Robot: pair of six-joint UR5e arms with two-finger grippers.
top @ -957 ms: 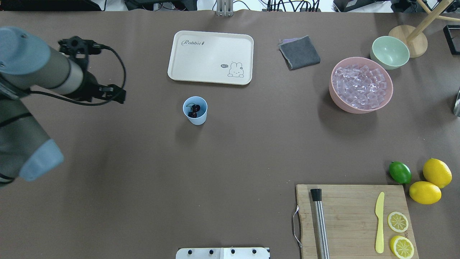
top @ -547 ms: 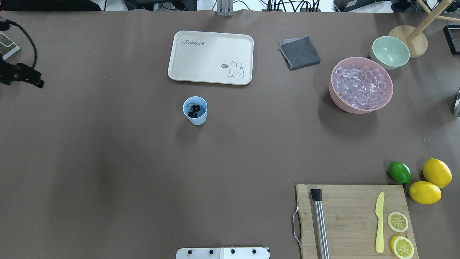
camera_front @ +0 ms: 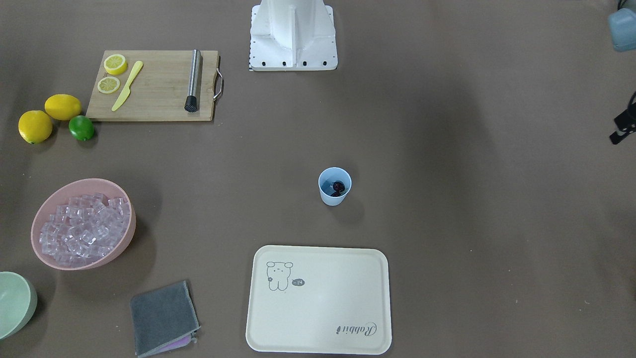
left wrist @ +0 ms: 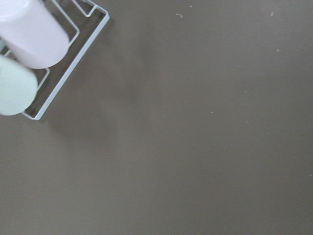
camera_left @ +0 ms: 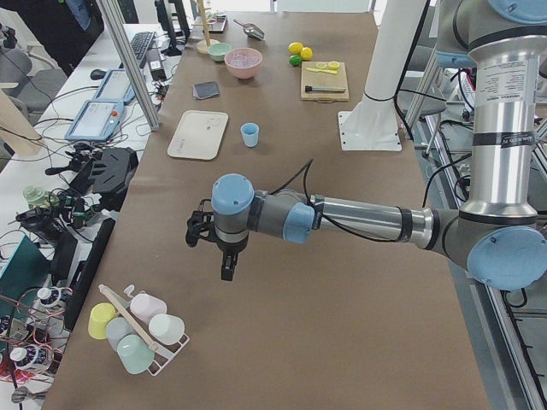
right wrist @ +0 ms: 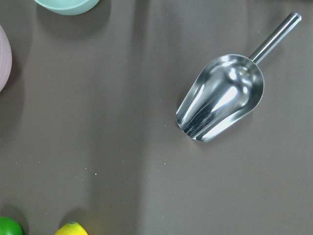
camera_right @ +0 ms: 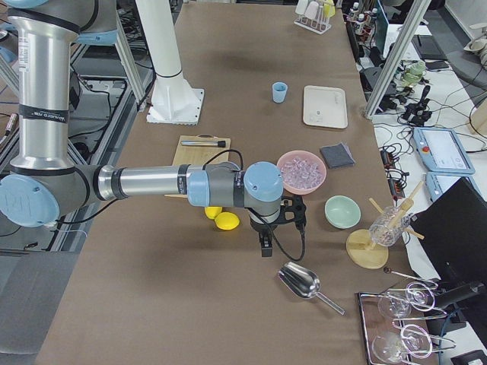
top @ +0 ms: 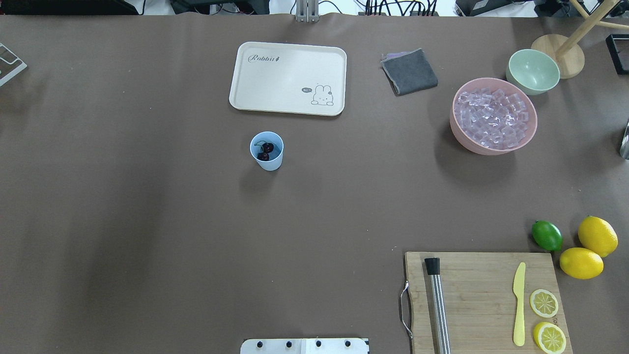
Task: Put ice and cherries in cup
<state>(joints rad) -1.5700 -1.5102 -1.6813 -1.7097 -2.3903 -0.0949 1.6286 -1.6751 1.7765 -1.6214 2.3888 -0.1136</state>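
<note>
The light blue cup [top: 267, 151] stands upright mid-table, in front of the cream tray; it also shows in the front view [camera_front: 334, 186]. The dark cherries [top: 265, 150] lie inside it. The ice [top: 493, 119] fills the pink bowl [top: 471, 146] at the far right. My left gripper [camera_left: 227, 266] hangs over the table's left end, far from the cup. My right gripper [camera_right: 264, 242] hangs over the right end, near the pink bowl and above a metal scoop [right wrist: 222, 98]. I cannot tell whether either gripper is open or shut; no fingers show in the wrist views.
A cream tray [top: 288, 78], a grey cloth [top: 410, 72] and a pale green bowl [top: 533, 71] are at the back. A cutting board [top: 484, 300] holds a muddler, knife and lemon slices, with a lime [top: 547, 235] and lemons beside it. A wire cup rack [camera_left: 137, 329] is at the left end.
My left arm has drawn back to the left and out of the overhead view. The cup, the cherries and the bowl of ice have not moved.
</note>
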